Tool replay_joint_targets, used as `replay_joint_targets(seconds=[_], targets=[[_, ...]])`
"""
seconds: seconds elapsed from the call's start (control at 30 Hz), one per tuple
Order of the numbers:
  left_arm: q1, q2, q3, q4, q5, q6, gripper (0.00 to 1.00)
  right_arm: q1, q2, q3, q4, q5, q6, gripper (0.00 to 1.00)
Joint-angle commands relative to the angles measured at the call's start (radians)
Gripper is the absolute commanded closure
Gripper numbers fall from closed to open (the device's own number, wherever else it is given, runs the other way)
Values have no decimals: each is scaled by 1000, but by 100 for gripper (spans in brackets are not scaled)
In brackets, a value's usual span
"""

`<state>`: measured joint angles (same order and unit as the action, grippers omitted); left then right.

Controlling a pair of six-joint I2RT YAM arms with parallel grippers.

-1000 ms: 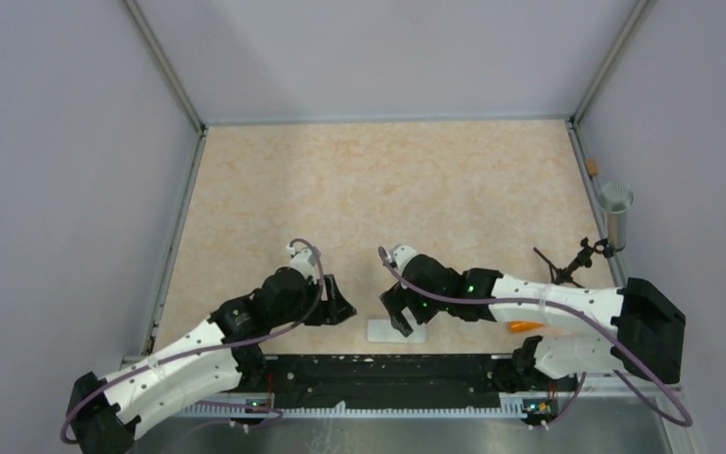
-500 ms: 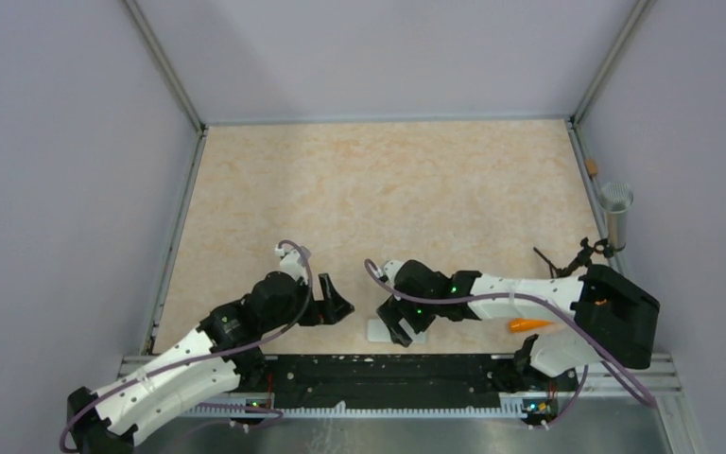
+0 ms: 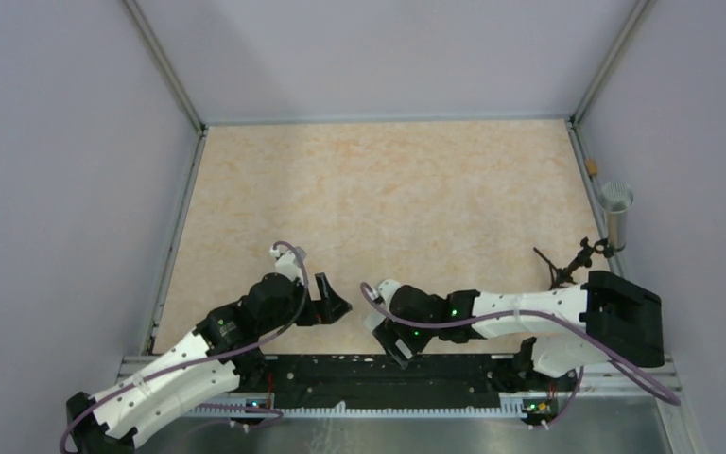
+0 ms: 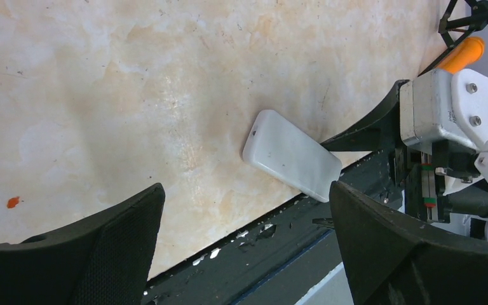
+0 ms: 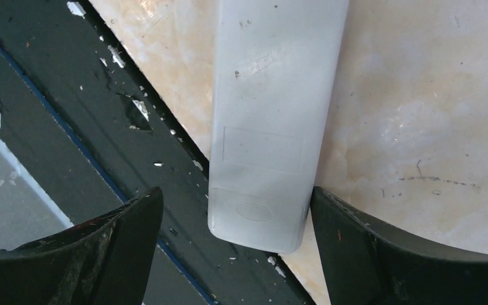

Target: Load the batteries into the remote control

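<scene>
**Approach to a grasp on the remote control.** Nearest the arm bases, a black rail (image 5: 57, 108) borders the surface (image 5: 432, 127). The remote control (image 5: 273, 95) lies at this near edge, plain white back up, its near end reaching over the rail's edge. The battery cover (image 5: 264, 149) shows as a faint rectangle and appears shut.

The right end effector (image 5: 235, 197) is spread wide, with one finger along each long side of the remote's near end. One finger is seen touching it; the other stands clear.

Just to the left, the left end effector (image 4: 246, 190) is likewise wide and empty, facing the remote across bare surface. Farther right lies an orange tapered object (image 4: 462, 54), well apart. The batteries appear in no view.

The step in hand is judged to be securing the remote. A sound grasp would:

- centre the handset between the fingers;
- close on the long edges rather than the faces;
- sit clear of the cover, so that the cover can slide off.

The smooth shell may pivot under an off-centre pinch. The near end may also catch on the rail, so lifting it clear seems wiser than dragging it.
</scene>
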<state>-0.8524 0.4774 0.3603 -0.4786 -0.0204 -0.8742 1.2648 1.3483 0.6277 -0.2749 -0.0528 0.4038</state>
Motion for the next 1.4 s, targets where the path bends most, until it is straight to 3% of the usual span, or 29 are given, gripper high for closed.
replay_joint_targets(seconds=[0.0, 0.3, 0.47, 0.67, 0.93, 1.13, 1.37], targets=[[-1, -9, -4, 42, -4, -8, 1, 47, 9, -4, -83, 146, 91, 17], [0, -8, -10, 40, -6, -9, 1, 126, 126, 72, -136, 291, 151, 22], [0, -7, -17, 45, -4, -12, 1, 150, 189, 97, -163, 308, 150, 33], [-1, -7, -25, 53, -9, -19, 1, 161, 224, 119, -210, 333, 154, 55], [-1, -2, -51, 127, 32, -37, 1, 161, 169, 126, -221, 356, 199, 98], [17, 36, -92, 292, 152, -59, 1, 119, 48, 132, -196, 325, 220, 100], [95, 117, -169, 602, 337, -116, 1, 3, -113, 112, -125, 195, 225, 100]])
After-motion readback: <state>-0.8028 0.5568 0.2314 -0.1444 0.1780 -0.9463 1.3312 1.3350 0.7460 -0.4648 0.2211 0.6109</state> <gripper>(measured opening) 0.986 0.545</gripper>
